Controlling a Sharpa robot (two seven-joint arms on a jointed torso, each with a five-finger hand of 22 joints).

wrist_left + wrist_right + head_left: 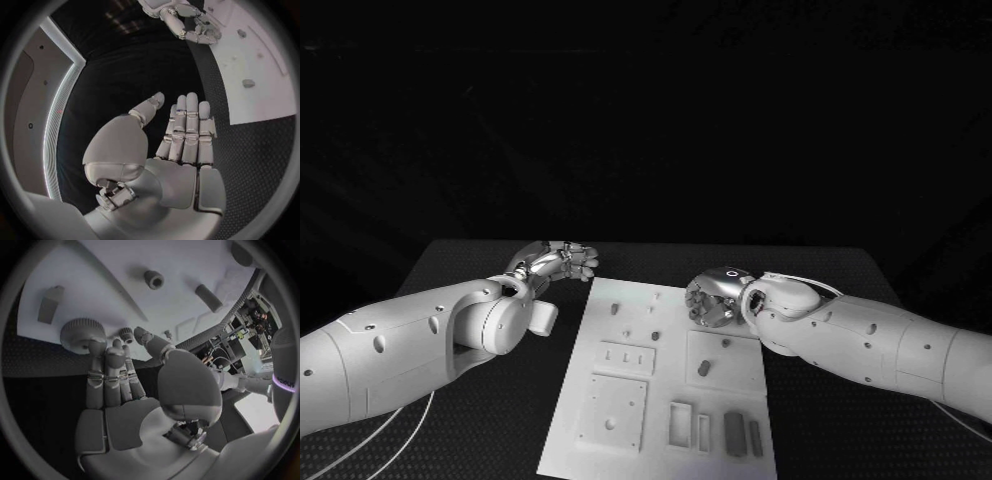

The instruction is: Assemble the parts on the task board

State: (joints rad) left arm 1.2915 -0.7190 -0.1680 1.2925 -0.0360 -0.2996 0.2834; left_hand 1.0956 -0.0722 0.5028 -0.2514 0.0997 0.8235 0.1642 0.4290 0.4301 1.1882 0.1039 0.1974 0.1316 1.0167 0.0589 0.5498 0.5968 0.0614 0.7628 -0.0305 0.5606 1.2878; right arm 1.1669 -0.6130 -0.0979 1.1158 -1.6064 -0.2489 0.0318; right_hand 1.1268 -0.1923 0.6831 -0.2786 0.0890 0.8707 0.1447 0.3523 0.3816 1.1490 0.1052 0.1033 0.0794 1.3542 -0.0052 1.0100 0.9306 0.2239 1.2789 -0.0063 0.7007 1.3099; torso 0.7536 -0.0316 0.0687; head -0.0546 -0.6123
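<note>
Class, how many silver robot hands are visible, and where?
2. The left silver robot hand is above the black table beside the white task board's far-left corner; the right robot hand is above its far-right edge.

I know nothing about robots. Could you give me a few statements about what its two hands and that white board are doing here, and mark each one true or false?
1. The left hand holds a part. False: its fingers are straight and hold nothing.
2. The right hand is over the board's far right corner. True.
3. The left hand lies off the board, over the black table. True.
4. The board is bare. False: small parts such as a peg stand in it.
5. The right hand's fingertips are beside a ribbed round gear. True.
</note>
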